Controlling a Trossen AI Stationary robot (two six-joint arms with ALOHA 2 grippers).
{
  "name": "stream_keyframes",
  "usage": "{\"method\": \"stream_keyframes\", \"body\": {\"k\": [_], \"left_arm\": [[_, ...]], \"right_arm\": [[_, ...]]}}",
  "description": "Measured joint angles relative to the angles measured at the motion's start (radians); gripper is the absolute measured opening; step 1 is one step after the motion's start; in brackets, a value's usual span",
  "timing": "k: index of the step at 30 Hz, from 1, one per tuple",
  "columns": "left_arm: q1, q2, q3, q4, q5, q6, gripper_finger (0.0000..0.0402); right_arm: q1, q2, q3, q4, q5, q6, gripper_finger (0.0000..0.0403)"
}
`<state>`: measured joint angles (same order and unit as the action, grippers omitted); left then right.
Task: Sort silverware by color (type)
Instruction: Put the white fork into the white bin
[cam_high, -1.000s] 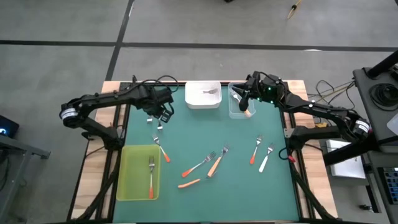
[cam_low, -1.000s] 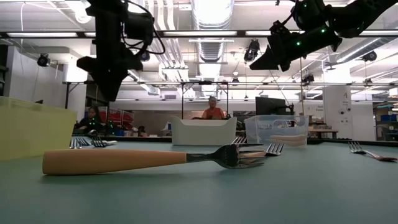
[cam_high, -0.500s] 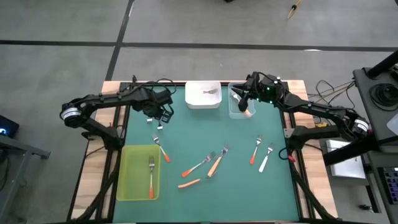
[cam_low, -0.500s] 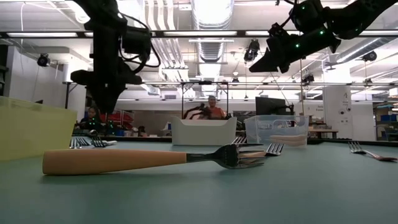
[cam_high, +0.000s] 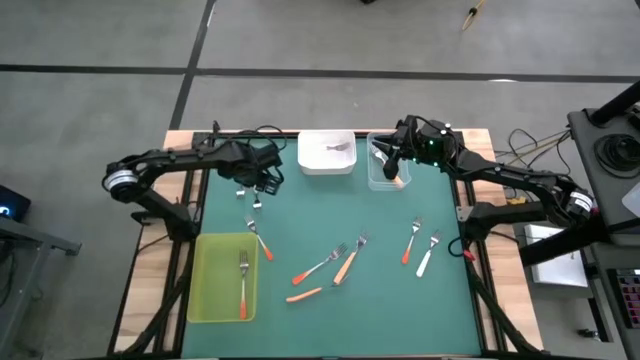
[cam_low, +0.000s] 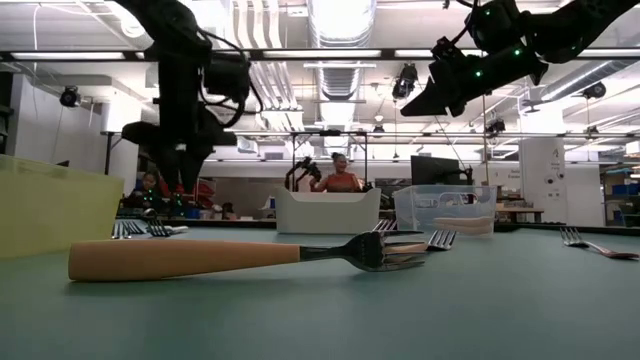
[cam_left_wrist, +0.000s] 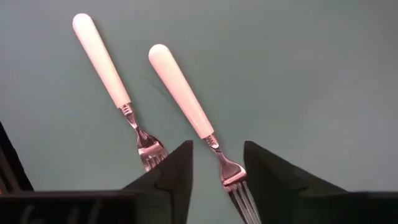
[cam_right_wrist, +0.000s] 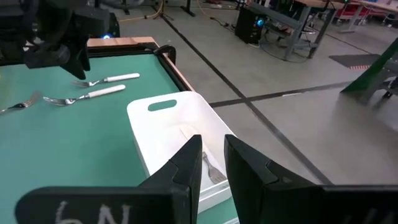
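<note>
**Left hand hovers above a white fork**

Your left hand (cam_left_wrist: 214, 171) hangs over the green surface (cam_high: 330, 215) near its far left corner, fingers spread, with the neck of one white-handled fork (cam_left_wrist: 182, 91) lying well below the fingertips. A second white fork (cam_left_wrist: 102, 62) lies just beside it, roughly parallel. Your right hand (cam_right_wrist: 211, 163) hovers above the clear container beside the white tray (cam_right_wrist: 165, 134), which holds one fork; its fingers stand a narrow gap apart, pinching nothing. Orange-handled forks (cam_high: 345, 268) lie scattered mid-surface, and one sits in the yellow-green tray (cam_high: 212, 280).
</note>
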<state>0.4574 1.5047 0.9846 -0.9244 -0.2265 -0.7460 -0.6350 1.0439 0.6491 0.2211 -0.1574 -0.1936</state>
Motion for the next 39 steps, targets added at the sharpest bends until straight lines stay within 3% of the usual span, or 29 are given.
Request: {"method": "stream_keyframes", "body": {"k": [5,9,16,25,39], "left_arm": [[0.006,0.079,0.000,0.032,-0.026,0.010,0.0180],[0.020,0.141,0.000,0.079,-0.026,0.053,0.0194],[0.068,0.208,0.000,0.096,-0.028,0.087,0.0196],[0.100,0.206,-0.015,0.121,-0.025,0.137,0.0195],[0.102,0.196,-0.095,0.234,-0.001,0.132,0.0163]], "right_arm": [[0.000,0.000,0.000,-0.001,0.000,-0.001,0.0059],[0.000,0.000,0.000,-0.002,0.000,-0.001,0.0059],[0.000,0.000,0.000,-0.005,0.000,0.001,0.0059],[0.000,0.000,0.000,-0.008,0.000,0.023,0.0059],[0.002,0.000,0.000,-0.004,-0.002,0.046,0.0059]]}}
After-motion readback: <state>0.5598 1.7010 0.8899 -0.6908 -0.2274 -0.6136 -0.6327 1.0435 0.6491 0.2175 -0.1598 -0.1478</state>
